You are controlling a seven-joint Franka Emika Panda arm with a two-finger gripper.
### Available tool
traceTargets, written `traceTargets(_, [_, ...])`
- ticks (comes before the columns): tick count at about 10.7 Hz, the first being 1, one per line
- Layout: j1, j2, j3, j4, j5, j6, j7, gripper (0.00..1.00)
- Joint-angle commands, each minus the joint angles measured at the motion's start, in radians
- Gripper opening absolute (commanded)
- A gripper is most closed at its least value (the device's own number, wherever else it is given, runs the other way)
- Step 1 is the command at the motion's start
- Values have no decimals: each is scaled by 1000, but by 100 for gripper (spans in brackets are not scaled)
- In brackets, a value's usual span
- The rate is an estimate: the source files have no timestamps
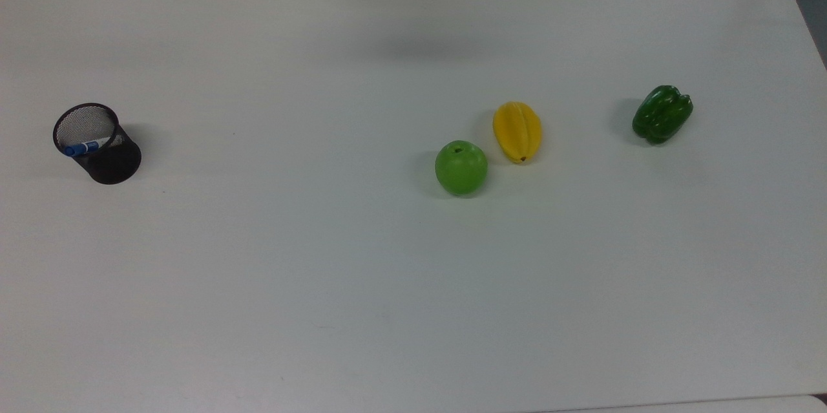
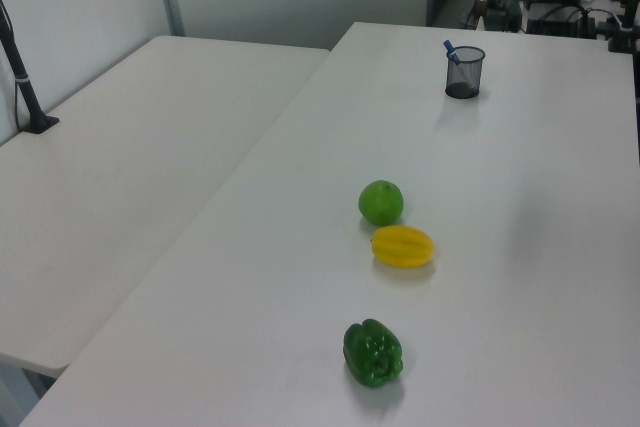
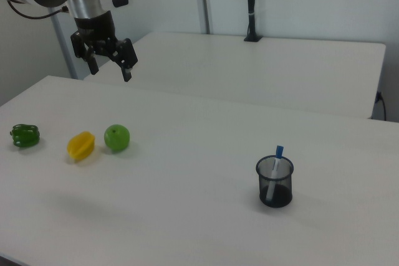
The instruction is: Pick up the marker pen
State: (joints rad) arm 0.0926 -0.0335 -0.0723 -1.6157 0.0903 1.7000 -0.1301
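The marker pen (image 1: 84,147), white with a blue cap, stands tilted inside a black mesh cup (image 1: 110,161) at the top view's left. In the left view the marker pen (image 2: 451,50) pokes out of the cup (image 2: 464,74) at the far end of the table. The right view shows the marker pen (image 3: 276,165) in the cup (image 3: 275,185) at lower right. My gripper (image 3: 111,68) hangs open and empty high above the table at the right view's upper left, far from the cup.
A green apple (image 1: 460,167), a yellow starfruit (image 1: 517,131) and a green bell pepper (image 1: 661,114) lie on the white table (image 1: 323,271) right of centre in the top view. A second table (image 2: 120,177) adjoins it. A black clamp post (image 3: 250,4) stands on that table.
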Motion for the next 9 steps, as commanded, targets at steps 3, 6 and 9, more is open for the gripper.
traceTargets(3, [22,-20,-20,-30,-15,24,-2,100])
traceTargets(6, [21,-20,-36,-29,-15,12,-2,100])
traceTargets(9, [19,-26,-88,-23,-14,10,-52,100])
